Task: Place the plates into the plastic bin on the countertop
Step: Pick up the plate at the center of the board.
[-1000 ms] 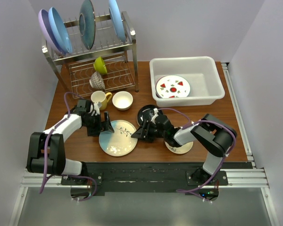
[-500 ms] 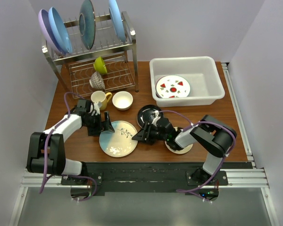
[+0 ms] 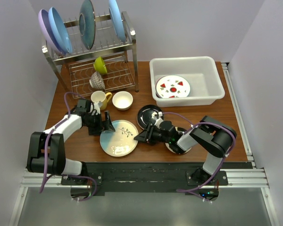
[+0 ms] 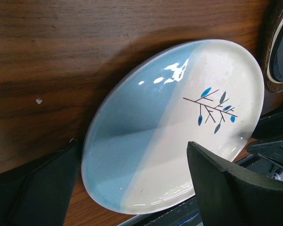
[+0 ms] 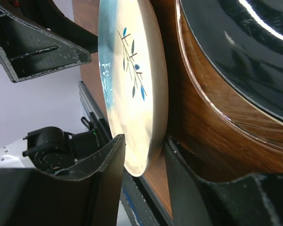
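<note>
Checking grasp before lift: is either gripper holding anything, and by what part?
Right gripper straddles the rim of the teal-and-cream plate; firm clamp cannot be told. Left gripper open, empty.

The fingers (image 4: 236, 188) stand wide apart at the bottom of the frame, one in each lower corner, black and wedge-shaped. Between them lies a teal-and-cream plate (image 4: 174, 127), its teal half toward the left finger and its cream half toward the right one. A thin dark twig with small blue leaves is painted on the cream half. The right finger's tip overlaps the plate's near rim; the left finger's tip sits just beside the teal rim, contact unclear. Reddish-brown wood-grain surface (image 4: 85, 42) fills the space beyond the fingers. Past the right finger, a glossy black plate (image 4: 282, 52) shows at the frame's edge, with a black angular part (image 4: 273, 153) below it.
</note>
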You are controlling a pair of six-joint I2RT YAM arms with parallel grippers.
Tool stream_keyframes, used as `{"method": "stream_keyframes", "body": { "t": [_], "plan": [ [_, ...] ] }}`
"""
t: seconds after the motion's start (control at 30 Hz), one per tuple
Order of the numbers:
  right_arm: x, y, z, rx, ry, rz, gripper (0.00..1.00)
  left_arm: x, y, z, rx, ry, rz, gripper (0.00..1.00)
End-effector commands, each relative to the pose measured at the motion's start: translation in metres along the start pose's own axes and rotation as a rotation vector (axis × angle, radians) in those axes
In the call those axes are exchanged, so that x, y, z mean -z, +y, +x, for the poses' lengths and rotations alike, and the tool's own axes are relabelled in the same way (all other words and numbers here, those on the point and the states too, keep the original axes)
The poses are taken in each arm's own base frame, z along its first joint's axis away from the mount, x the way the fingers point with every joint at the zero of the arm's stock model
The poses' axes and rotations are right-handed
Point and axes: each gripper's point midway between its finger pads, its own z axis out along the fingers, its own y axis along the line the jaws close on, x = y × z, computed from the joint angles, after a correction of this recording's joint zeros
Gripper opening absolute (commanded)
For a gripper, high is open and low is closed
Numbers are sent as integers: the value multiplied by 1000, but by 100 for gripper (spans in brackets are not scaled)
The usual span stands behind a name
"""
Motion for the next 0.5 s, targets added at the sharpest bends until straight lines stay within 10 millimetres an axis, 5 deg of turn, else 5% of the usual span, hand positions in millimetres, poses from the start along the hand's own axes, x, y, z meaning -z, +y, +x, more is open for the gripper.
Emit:
{"method": "stream_keyframes", "body": {
  "t": [0.0, 0.47],
  "plan": [
    [3, 66, -20, 37, -93, -228, 39, -5, -26, 11, 7, 49, 134, 96],
    [7, 87, -16, 13, -79, -414, 34, -14, -45, 19, 13, 75, 209, 95]
  ]
}}
